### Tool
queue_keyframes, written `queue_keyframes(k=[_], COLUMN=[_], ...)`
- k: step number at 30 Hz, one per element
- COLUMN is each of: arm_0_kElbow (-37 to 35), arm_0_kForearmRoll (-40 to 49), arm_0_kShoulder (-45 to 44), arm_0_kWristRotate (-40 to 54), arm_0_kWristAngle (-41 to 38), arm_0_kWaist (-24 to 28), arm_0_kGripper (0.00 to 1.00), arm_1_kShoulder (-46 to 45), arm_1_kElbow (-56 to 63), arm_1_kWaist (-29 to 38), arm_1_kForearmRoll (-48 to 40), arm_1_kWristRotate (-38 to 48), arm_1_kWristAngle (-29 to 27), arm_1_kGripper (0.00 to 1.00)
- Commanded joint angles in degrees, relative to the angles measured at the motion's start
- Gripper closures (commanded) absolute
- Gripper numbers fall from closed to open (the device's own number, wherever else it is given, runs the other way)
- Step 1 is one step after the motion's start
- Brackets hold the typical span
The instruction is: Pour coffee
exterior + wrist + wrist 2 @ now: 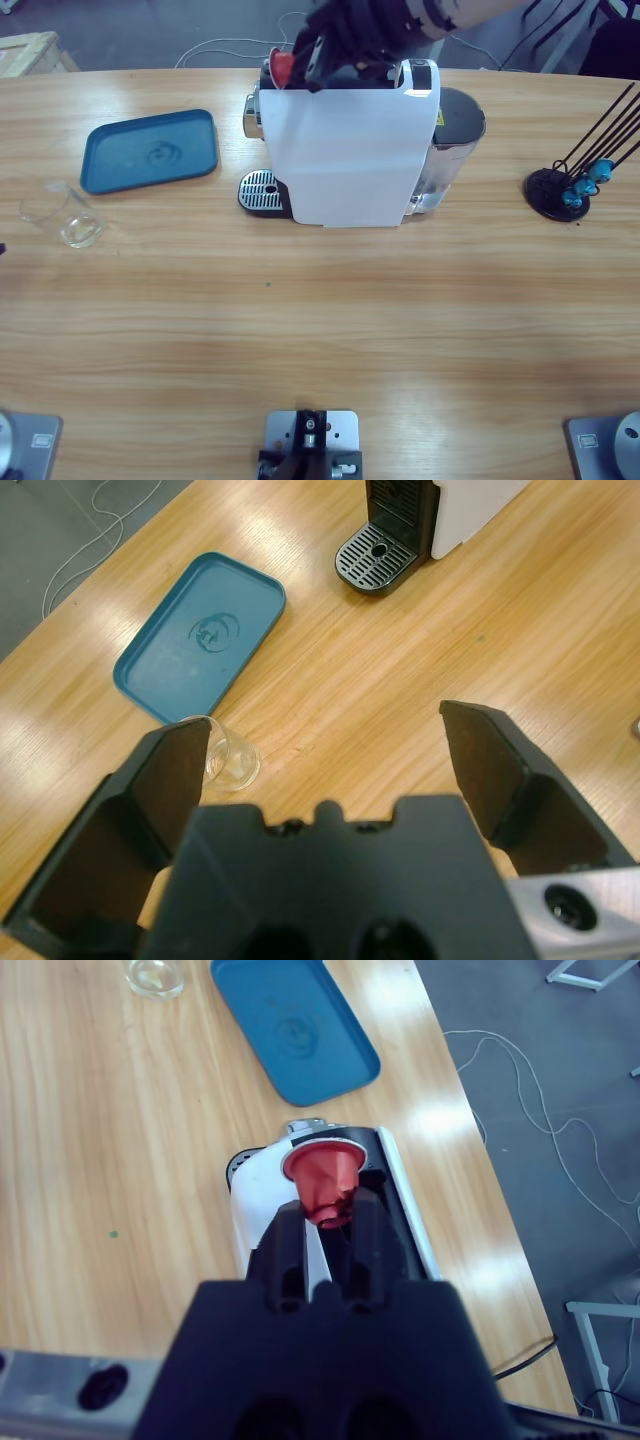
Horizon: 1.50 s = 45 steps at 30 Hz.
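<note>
Wooden table (330, 320), long, carrying: one white coffee machine (350, 155) near the far edge, its perforated drip grate (260, 190) facing the tray side; one teal tray (150, 150), nothing on it, lying left of the machine; one clear glass tumbler (65, 215) just below the tray, apart from it, no dark liquid discernible inside; one black capsule stand (575, 175) with thin rods and blue pieces, well right of the machine. Right gripper (330, 1210): jaws pressed onto a red coffee capsule (325, 1175), poised over the machine's top. Left gripper (325, 745): jaws spread wide, holding nothing, above bare wood near the tumbler.
</note>
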Motion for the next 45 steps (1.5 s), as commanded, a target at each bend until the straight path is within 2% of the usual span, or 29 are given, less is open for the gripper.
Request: queue_keyframes(k=[1,6,19,20,21,22,23,27,29,30,35,36,38,39,41,42,43,44,45], arm_0_kElbow=[1.0,1.1,1.8,1.8,1.9,2.0,2.1,2.3,2.5,2.6,3.0,3.1,3.2,3.2,3.2,3.2,3.2,3.1,2.9], arm_0_kForearmRoll=[-0.5,-0.5,-0.5,-0.5,-0.5,-0.5,-0.5,-0.4,-0.3,-0.3,-0.4,-0.4,-0.5,-0.5,-0.5,-0.4,-0.4,-0.5,-0.5], arm_0_kShoulder=[-1.8,-1.9,-2.2,-2.2,-2.3,-2.3,-2.4,-3.1,-3.4,-3.5,-3.3,-3.3,-3.0,-2.9,-2.8,-2.6,-2.5,-2.5,-2.4], arm_0_kWristRotate=[0.3,0.3,0.4,0.3,0.3,0.3,0.3,0.3,0.3,0.3,0.3,0.3,0.2,0.2,0.3,0.2,0.2,0.2,0.1], arm_0_kWristAngle=[-0.8,-0.8,-0.7,-0.7,-0.7,-0.7,-0.7,-0.7,-0.7,-0.7,-0.7,-0.7,-0.6,-0.6,-0.5,-0.2,0.4,0.6,0.6], arm_0_kWaist=[0.5,0.5,0.6,0.6,0.6,0.6,0.6,0.6,0.6,0.6,0.6,0.6,0.6,0.6,0.6,0.6,1.0,2.0,2.9], arm_0_kGripper=[0.009,0.009,0.009,0.009,0.009,0.009,0.009,0.009,0.009,0.009,0.009,0.009,0.009,0.009,0.009,0.009,0.009,0.009,0.009], arm_1_kShoulder=[2.3,3.2,3.8,3.8,3.8,3.9,3.9,4.1,4.2,4.2,1.0,-0.3,-3.0,-4.2,-6.7,-8.3,-9.8,-11.2,-12.6], arm_1_kElbow=[1.5,1.3,1.6,1.6,1.6,1.7,1.7,1.7,1.6,1.6,1.2,0.9,0.4,0.5,0.8,1.0,1.5,2.4,3.8], arm_1_kWaist=[-0.5,-0.7,-0.8,-0.8,-0.8,-0.8,-0.8,-0.8,-0.7,-0.7,0.2,1.0,3.2,4.5,7.7,10.0,11.4,12.6,13.9], arm_1_kForearmRoll=[-1.2,-1.4,-0.8,-0.8,-0.8,-0.8,-0.8,-1.0,-1.1,-1.2,-1.7,-1.8,-1.7,-1.5,-0.4,1.6,3.4,4.5,5.3], arm_1_kWristRotate=[-0.5,-0.4,0.2,0.5,0.8,1.0,1.1,1.5,1.7,1.8,2.1,2.3,3.8,6.1,15.2,23.6,29.6,32.6,34.3], arm_1_kWristAngle=[-1.3,-3.9,-1.4,-1.4,-1.4,-1.5,-1.5,-1.7,-1.9,-2.2,-3.9,-4.1,-4.6,-4.6,-5.5,-6.6,-6.9,-8.4,-12.5], arm_1_kGripper=[1.0,1.0,1.0,0.952,0.832,0.784,0.756,0.749,0.636,0.627,0.36,0.349,0.358,0.408,0.705,0.907,0.976,1.0,1.0])
